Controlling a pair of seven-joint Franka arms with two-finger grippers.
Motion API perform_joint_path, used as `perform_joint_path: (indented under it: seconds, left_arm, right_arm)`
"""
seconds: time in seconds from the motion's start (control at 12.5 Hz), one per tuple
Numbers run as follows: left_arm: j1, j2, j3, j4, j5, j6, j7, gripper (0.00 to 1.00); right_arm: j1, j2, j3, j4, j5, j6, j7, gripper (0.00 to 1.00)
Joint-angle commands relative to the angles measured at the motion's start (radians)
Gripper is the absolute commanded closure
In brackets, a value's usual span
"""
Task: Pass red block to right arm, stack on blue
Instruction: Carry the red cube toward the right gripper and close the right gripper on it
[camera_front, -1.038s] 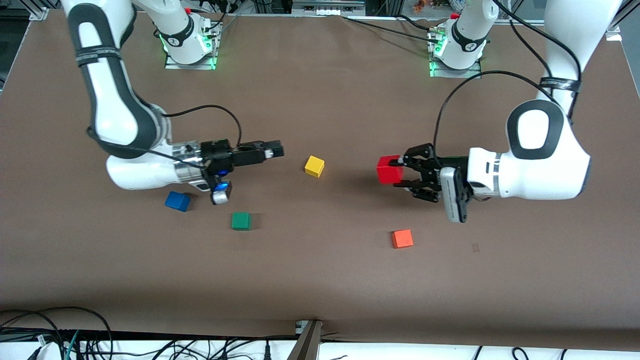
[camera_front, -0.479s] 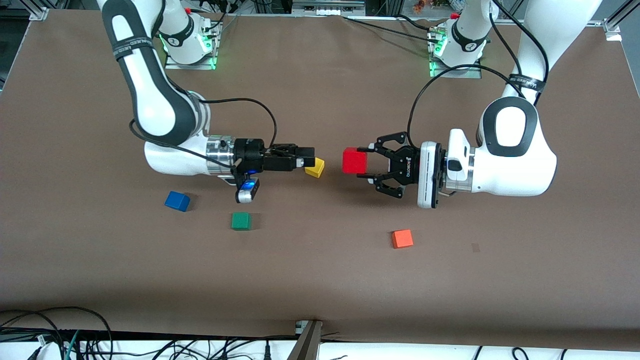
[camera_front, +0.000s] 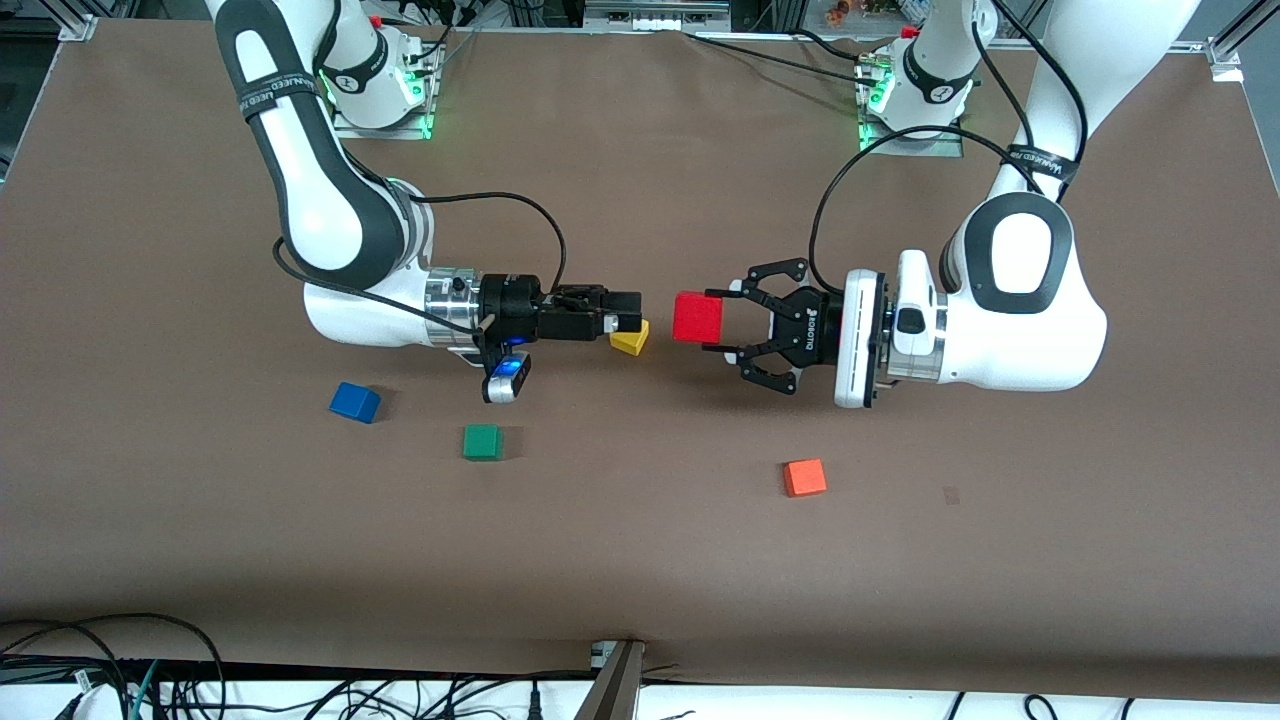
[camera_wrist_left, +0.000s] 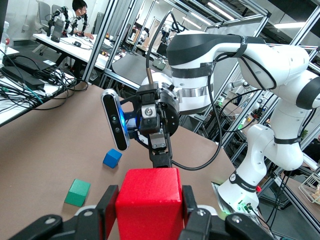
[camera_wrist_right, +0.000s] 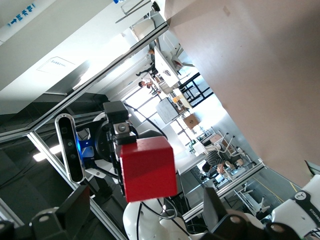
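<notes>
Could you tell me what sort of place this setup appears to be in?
Most likely a robotics lab: aluminium framing surrounds the brown table, a person works at a bench with similar equipment, and cables run along the table's edge.

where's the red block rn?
In the front view the red block is held off the table in the left gripper, mid-table, just short of the open right gripper that hangs over the yellow cube.

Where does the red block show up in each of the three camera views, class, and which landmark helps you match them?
Front view: the red block hangs mid-table, clamped in the left pincer, facing the right pincer.
Left wrist view: low in the middle, with the right pincer straight ahead.
Right wrist view: near the centre, held up facing the camera.
Shared landmark: the red block itself, with the two pincers facing each other.
</notes>
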Motion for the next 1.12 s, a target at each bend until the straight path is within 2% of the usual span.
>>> perform_joint_path:
  seconds: [0.0,0.16,0.32,0.4,0.56,0.64,0.8,0.96,1.04]
  left_arm:
    - [-0.029,0.024,-0.003,0.027,-0.073,0.01,0.017,1.0]
    - [-0.052,0.023,-0.003,0.028,-0.077,0.014,0.012,1.0]
    - [-0.054,0.024,-0.003,0.028,-0.077,0.014,0.012,1.0]
    - [-0.054,0.024,-0.003,0.027,-0.077,0.016,0.012,1.0]
    - [-0.06,0.024,-0.003,0.028,-0.078,0.016,0.012,1.0]
    - [-0.06,0.026,-0.003,0.028,-0.078,0.016,0.012,1.0]
    - [-0.06,0.026,-0.003,0.028,-0.078,0.017,0.011,1.0]
    - [-0.06,0.026,-0.003,0.028,-0.078,0.016,-0.012,1.0]
    - [-0.058,0.026,-0.003,0.028,-0.078,0.016,-0.026,0.86]
  right_arm:
    - [0.05,-0.002,-0.01,0.01,0.087,0.048,-0.031,0.0]
    - [0.088,-0.002,-0.008,0.016,0.092,0.122,-0.064,0.0]
    - [0.096,-0.002,-0.008,0.019,0.092,0.123,-0.068,0.0]
    - [0.096,-0.002,-0.01,0.019,0.093,0.122,-0.069,0.06]
    - [0.093,-0.002,-0.01,0.019,0.096,0.12,-0.101,0.56]
    - [0.088,-0.002,-0.01,0.019,0.095,0.119,-0.103,0.7]
    - [0.085,-0.002,-0.01,0.02,0.097,0.113,-0.103,0.78]
    - [0.088,-0.005,-0.011,0.02,0.095,0.12,-0.092,0.95]
    - [0.087,-0.005,-0.013,0.02,0.095,0.117,-0.092,0.99]
